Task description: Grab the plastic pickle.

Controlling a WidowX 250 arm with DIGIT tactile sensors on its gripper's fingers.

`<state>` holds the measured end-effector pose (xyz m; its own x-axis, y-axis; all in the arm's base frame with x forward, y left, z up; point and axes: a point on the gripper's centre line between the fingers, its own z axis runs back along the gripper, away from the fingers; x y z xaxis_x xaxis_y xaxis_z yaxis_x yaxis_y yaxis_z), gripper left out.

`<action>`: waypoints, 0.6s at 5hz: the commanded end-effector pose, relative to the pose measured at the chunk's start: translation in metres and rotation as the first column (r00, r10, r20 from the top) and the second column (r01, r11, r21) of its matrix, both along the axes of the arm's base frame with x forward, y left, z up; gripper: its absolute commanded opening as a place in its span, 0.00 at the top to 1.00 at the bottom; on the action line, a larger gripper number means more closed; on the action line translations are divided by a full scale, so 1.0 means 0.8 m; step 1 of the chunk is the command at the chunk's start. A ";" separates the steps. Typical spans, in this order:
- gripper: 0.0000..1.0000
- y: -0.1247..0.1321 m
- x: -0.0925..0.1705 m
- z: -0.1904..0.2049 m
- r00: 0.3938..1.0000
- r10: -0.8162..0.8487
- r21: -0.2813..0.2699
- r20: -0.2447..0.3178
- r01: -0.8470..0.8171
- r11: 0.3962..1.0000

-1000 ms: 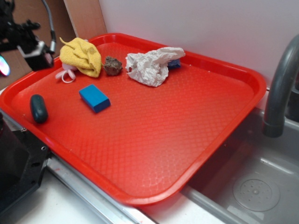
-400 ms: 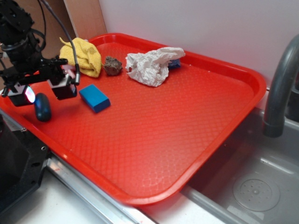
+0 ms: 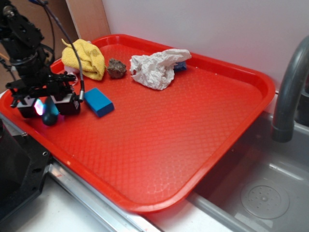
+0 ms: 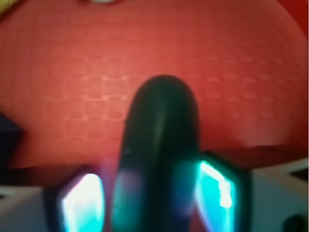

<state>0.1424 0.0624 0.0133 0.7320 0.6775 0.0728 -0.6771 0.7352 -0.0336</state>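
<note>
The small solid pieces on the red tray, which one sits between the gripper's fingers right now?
The dark teal plastic pickle, straddled by the gripper near the tray's left edge; the blue block and brown rock-like piece lie apart.

— What carries everything here?
— A bright red plastic tray with a woven texture [image 3: 169, 135], one corner reaching over a grey sink.
— And lying on it?
— At its far edge, a crumpled yellow cloth [image 3: 86, 58], a brown lumpy rock-like piece [image 3: 116, 67] and a crumpled white paper wad [image 3: 154, 69]. Nearer, a bright blue rectangular block [image 3: 99, 101]; at the left rim, a dark teal-green oval plastic pickle [image 3: 49, 115].
</note>
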 end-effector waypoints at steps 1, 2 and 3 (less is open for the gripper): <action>1.00 -0.021 0.020 0.065 0.920 -0.392 -0.069 0.010 0.391 0.918; 1.00 -0.057 0.036 0.126 0.795 -0.606 0.036 0.009 0.606 0.795; 1.00 -0.099 0.054 0.188 0.621 -0.784 0.079 0.003 0.782 0.619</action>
